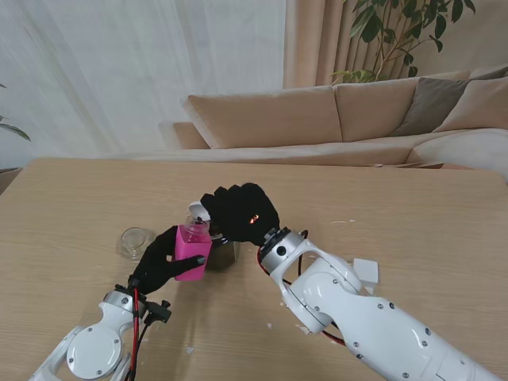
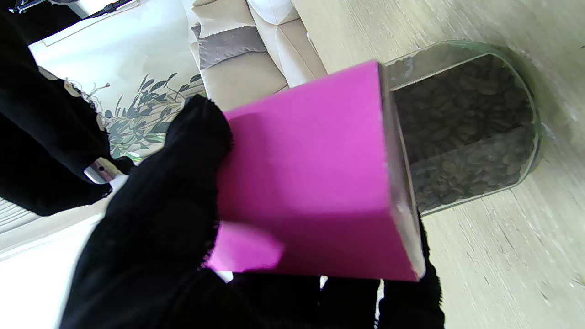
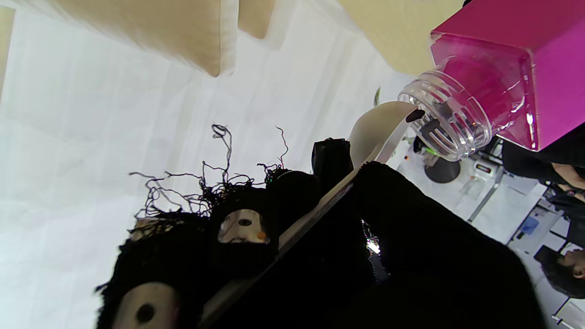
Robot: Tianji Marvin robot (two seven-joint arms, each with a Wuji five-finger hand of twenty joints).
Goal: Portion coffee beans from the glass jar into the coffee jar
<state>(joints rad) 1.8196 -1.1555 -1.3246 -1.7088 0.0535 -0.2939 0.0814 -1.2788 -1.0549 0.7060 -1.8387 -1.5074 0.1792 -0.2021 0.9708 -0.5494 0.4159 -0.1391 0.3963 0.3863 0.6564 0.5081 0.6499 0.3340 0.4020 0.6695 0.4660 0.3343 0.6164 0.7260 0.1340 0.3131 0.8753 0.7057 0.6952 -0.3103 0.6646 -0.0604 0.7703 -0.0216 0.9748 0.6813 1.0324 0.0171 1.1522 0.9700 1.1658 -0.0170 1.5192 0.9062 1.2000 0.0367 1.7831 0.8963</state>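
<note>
The left hand (image 1: 163, 262) grips the pink coffee jar (image 1: 193, 248) at table centre; the right hand (image 1: 242, 213) holds a white spoon (image 3: 374, 130) at its mouth, the bean-filled glass jar (image 2: 461, 125) at the coffee jar's three o'clock. A slight tilt could spill beans past the narrow neck.

Stand view: bright, even daylight through sheer curtains (image 1: 135, 71) behind sofa (image 1: 317, 119); table (image 1: 71, 214) evenly lit, shadows soft and faint. Black-gloved right hand (image 1: 238, 213) reads as near-featureless dark mass. Left wrist view: sharp on pink jar (image 2: 311, 183), mild glare along its edge; table grain smeared toward far corner. Right wrist view: curtain backdrop overexposed, washed white; sofa cushions blurred; glove threads crisp in silhouette; highlights on clear jar neck (image 3: 450, 119).
</note>
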